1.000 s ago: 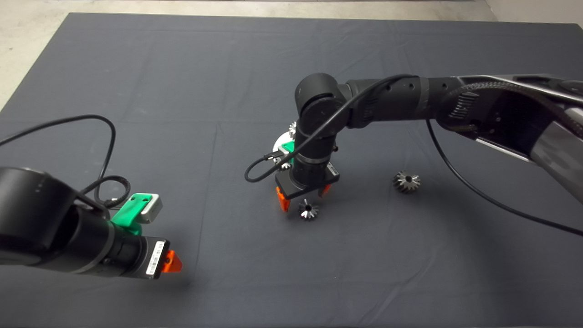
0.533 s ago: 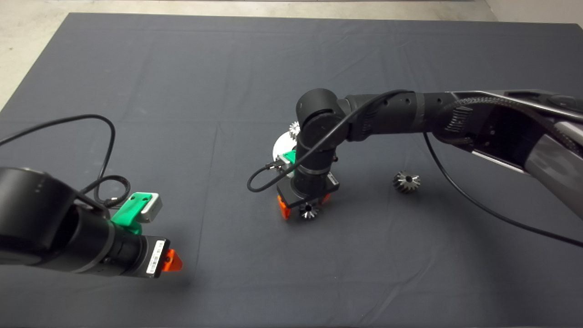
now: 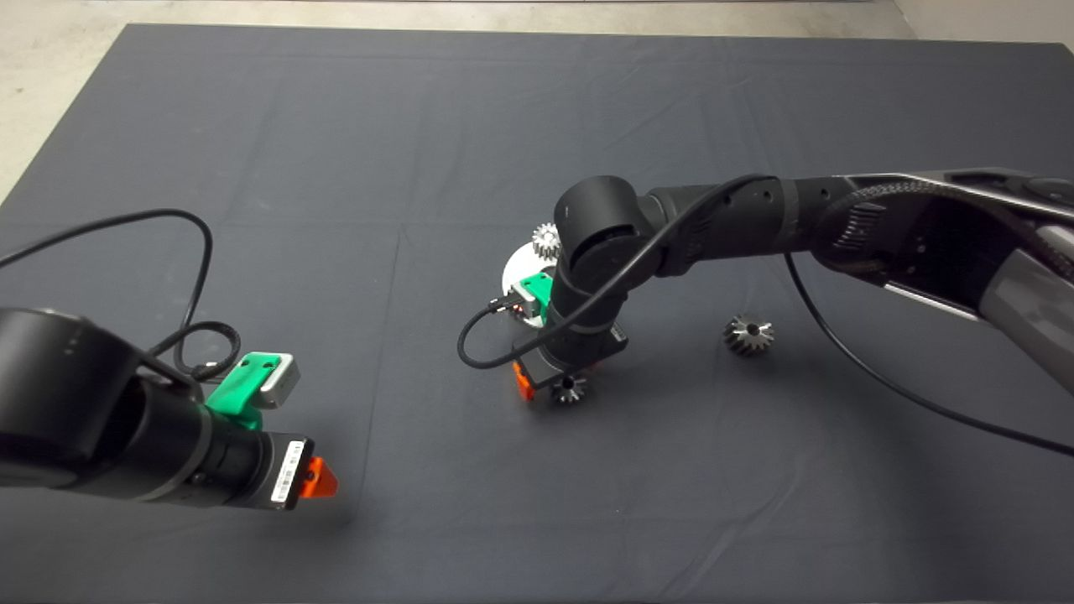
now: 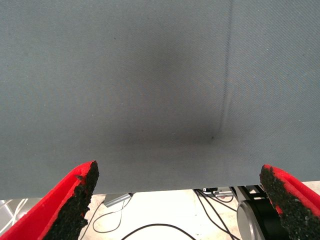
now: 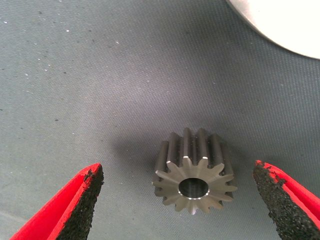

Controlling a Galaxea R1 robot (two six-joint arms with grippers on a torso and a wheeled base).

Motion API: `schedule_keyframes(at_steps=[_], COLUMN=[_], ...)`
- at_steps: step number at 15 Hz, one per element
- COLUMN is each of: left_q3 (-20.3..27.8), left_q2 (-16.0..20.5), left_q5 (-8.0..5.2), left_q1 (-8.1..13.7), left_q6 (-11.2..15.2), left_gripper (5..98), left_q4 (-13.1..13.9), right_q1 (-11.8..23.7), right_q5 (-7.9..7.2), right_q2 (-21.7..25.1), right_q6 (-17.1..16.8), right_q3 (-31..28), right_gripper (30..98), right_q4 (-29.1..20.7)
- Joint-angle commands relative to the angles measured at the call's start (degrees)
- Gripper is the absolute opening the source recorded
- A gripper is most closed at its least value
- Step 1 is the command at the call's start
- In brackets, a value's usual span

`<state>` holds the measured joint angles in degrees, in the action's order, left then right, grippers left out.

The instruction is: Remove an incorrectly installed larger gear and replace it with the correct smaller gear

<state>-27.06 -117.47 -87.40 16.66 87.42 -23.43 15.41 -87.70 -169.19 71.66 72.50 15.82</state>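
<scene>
Right end effector [image 3: 560,382] sits low over the bench mid-mat, fingers spread either side of the smaller gear [image 5: 195,178], not touching it; the larger gear [image 3: 748,334] lies well apart to the right, and the left end effector [image 4: 182,200] hangs spread at near left. Smaller gear looks like solid steel: stiff, dense, slick, so pinch across opposite toothed flanks.
</scene>
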Motion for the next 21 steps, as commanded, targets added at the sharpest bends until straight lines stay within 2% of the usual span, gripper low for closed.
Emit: schedule_keyframes(at_steps=[1,4,6,14,17,21], left_q3=[-0.2,-0.2,0.0,0.0,0.0,-0.1], left_q2=[0.2,0.1,0.0,0.0,0.0,0.0], left_q5=[-2.25,-2.16,-2.16,-2.16,-2.16,-2.16], left_q1=[0.0,-0.4,-0.6,-0.8,-1.3,-1.5], left_q6=[0.2,0.3,0.6,1.0,1.0,1.0], left_gripper=[83.9,83.9,83.9,83.9,83.9,83.9], left_q4=[-0.6,-0.6,-1.3,-1.4,-2.1,-2.1], right_q1=[0.8,-2.6,-2.7,-1.8,-1.2,0.0], right_q5=[-5.55,-5.55,-5.64,-5.74,-5.82,-5.9], right_q2=[-0.5,-0.1,0.0,0.0,-0.2,-0.1], right_q6=[0.5,0.7,0.7,0.7,0.6,0.6], right_q3=[0.1,0.7,0.7,0.9,1.1,1.1], right_gripper=[78.9,79.0,78.9,78.9,76.7,68.4], right_q4=[2.1,2.5,4.3,4.4,4.4,4.3])
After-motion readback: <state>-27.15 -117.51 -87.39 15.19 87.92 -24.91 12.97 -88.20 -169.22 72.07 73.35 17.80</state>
